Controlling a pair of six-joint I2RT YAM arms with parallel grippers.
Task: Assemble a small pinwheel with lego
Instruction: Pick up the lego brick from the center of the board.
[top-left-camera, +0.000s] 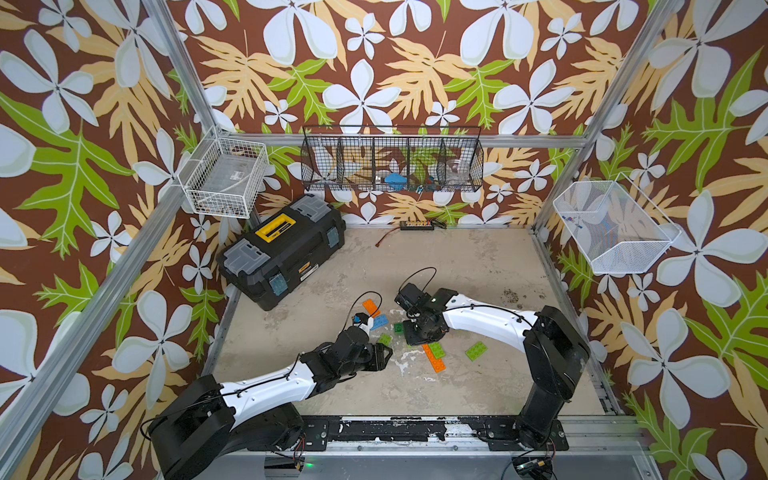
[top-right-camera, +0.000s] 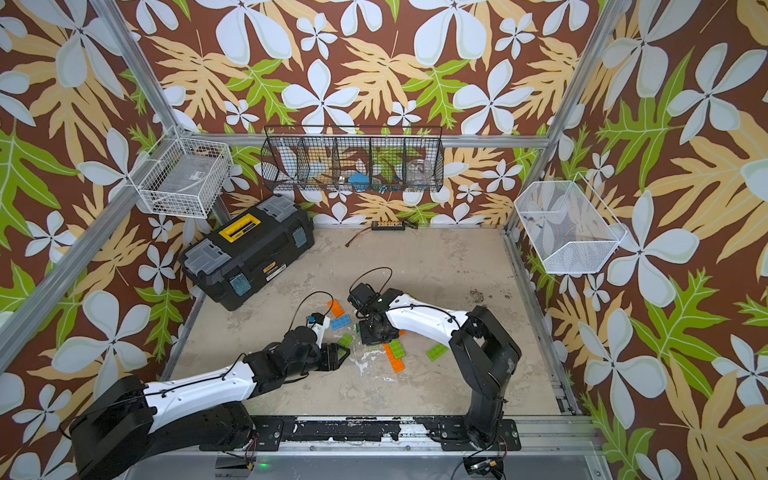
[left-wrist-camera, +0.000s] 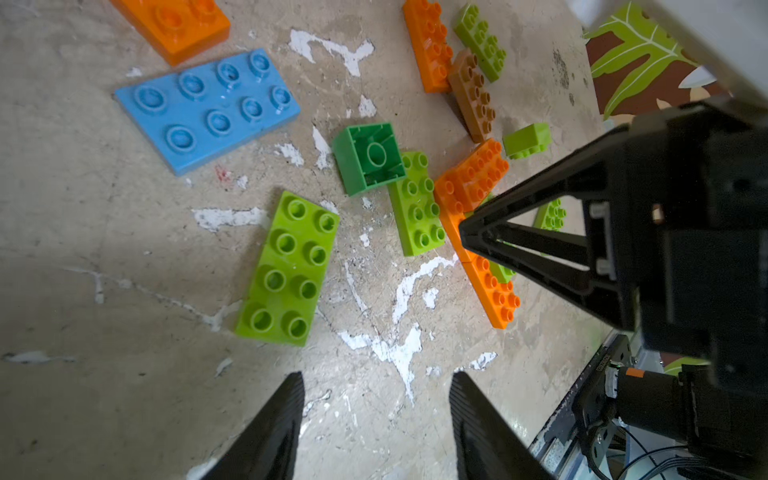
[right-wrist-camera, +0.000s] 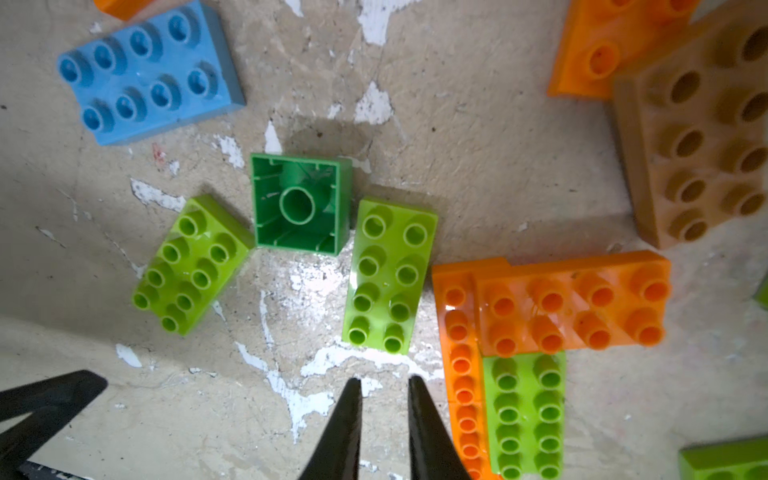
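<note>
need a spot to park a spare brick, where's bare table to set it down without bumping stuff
Biggest bare patch: the table behind the bricks, between the toolbox and the power strip. A second strip runs from the long orange brick to the front rail. Crowded: the middle, where pieces pack around the blue brick and dark green brick.

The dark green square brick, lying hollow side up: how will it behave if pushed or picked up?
The dark green square brick shows thin walls around an open hollow, so it is probably light and stiff. Boxy and lying flat, it should slide when pushed, not roll. Its smooth sides may slip.
</note>
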